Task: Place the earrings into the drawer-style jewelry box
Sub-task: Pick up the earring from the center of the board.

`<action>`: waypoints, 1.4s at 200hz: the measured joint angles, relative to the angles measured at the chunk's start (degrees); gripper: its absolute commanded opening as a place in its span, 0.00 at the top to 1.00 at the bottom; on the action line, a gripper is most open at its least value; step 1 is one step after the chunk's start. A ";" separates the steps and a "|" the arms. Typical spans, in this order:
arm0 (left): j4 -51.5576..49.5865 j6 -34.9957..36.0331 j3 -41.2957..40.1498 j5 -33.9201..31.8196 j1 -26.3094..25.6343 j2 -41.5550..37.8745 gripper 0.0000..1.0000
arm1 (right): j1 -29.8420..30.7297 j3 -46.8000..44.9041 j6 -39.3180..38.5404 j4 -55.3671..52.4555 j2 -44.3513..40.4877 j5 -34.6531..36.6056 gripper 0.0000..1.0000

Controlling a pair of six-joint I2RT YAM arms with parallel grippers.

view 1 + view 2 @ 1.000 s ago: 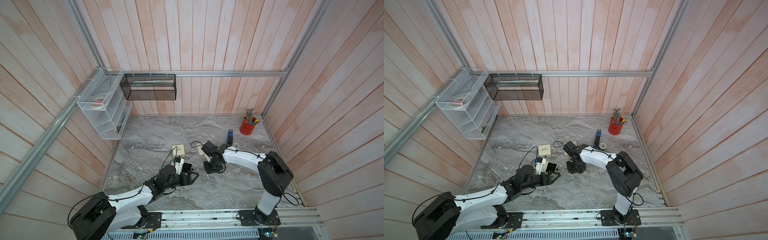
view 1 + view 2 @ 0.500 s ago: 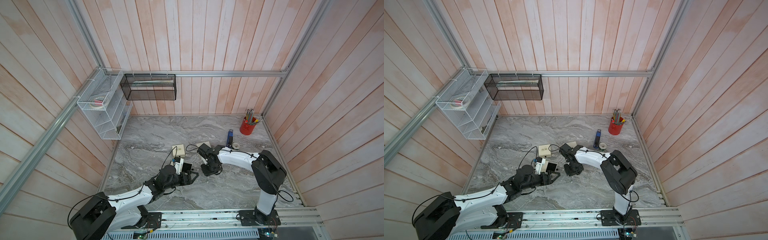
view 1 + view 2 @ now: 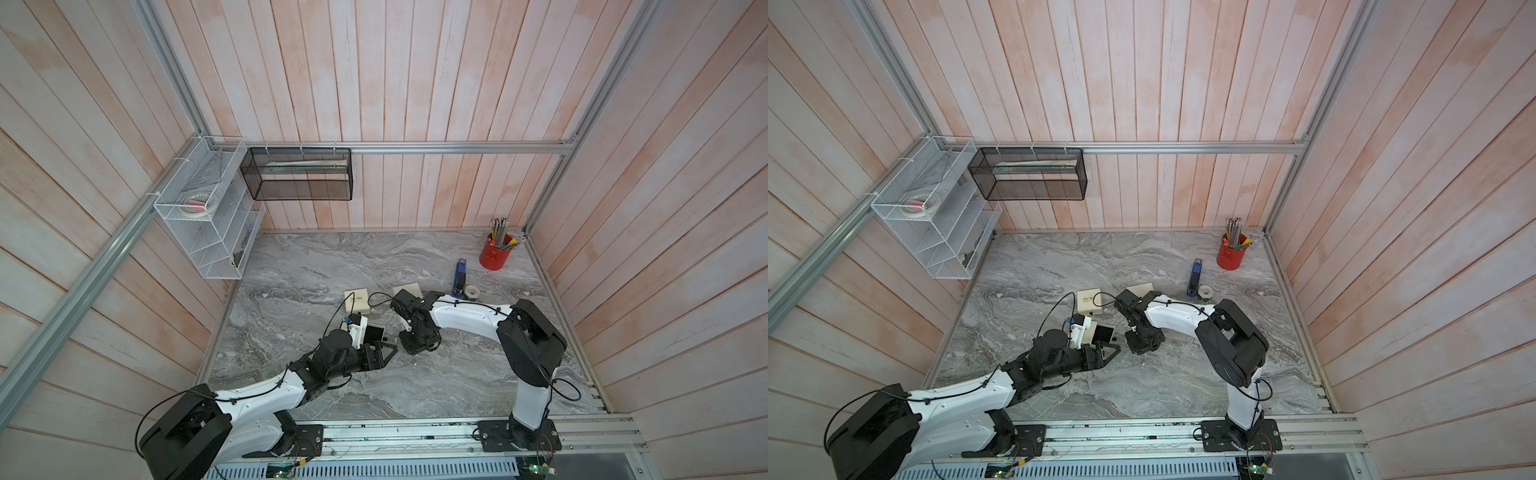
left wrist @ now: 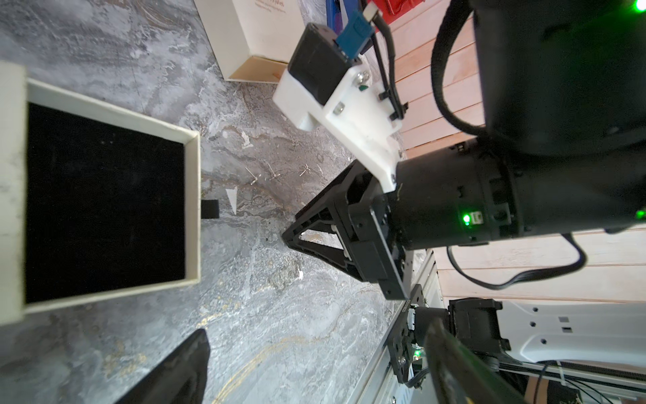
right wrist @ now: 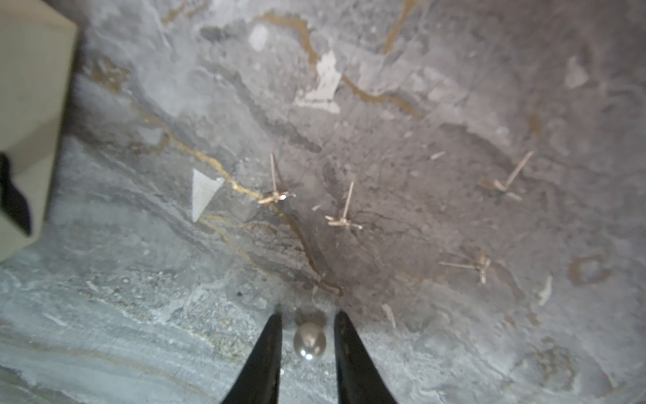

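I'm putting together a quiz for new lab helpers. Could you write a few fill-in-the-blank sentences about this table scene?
1. The open drawer has a ___ lining.
2. The pencils stand in a ___ cup.
3. A pearl lies between the fingers of the right gripper; beyond it, ___ thin gold earrings lie on the table.

Missing words: black; red; four.

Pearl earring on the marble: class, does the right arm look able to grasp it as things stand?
Probably yes: the pearl earring lies on the marble tabletop between the right gripper's open fingertips, with a sliver of gap each side and nothing over it.
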 measured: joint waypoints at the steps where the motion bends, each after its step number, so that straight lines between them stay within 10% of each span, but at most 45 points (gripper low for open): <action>1: 0.00 0.02 0.02 0.02 0.00 0.00 0.03 | 0.00 0.00 0.00 -0.02 0.00 0.00 0.74; 215: -0.50 0.68 0.57 0.04 0.46 0.48 0.03 | 0.04 0.00 0.04 -0.70 0.02 0.44 0.87; 280: -7.39 3.91 6.16 1.55 9.94 -5.38 0.03 | 0.04 0.07 -0.07 3.02 -7.96 1.70 1.00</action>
